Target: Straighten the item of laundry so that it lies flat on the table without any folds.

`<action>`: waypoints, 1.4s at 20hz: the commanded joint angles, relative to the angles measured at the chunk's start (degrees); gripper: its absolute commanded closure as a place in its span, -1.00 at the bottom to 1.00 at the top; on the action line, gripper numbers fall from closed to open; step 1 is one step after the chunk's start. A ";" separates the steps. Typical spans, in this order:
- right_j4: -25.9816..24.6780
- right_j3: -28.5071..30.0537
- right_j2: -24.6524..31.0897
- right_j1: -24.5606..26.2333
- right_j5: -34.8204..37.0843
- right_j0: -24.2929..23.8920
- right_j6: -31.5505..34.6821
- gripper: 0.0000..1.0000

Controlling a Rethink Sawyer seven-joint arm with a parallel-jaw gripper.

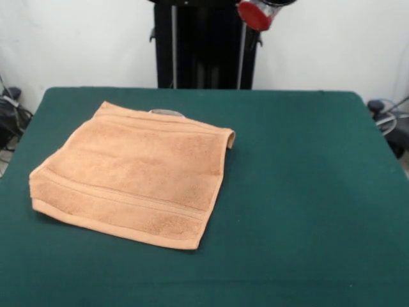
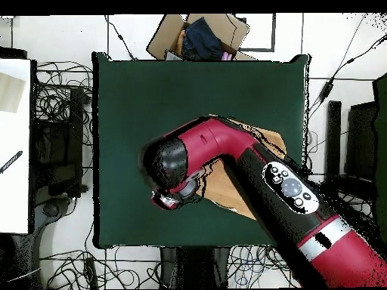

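Observation:
The item of laundry (image 1: 131, 173), a light orange-tan towel, rests on the left half of the green table (image 1: 307, 192). It looks doubled over, with stacked layers along its left and near edges. Its far right corner (image 1: 230, 137) curls up. A woven band stripe runs parallel to the near hem. In the overhead view the red and black arm (image 2: 249, 162) hangs over the towel (image 2: 221, 187), hiding most of it. A red cap and some silver and black parts of the arm show at the top of the front view. The overhead view shows part of the gripper.
A cardboard box (image 2: 198, 34) with dark cloth inside stands beyond the table's far edge in the overhead view. Cables lie on the floor around the table. A white surface (image 2: 15, 143) sits at the left.

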 commanded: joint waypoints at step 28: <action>-0.23 16.26 -25.16 -4.84 -23.35 8.33 18.62 -1.00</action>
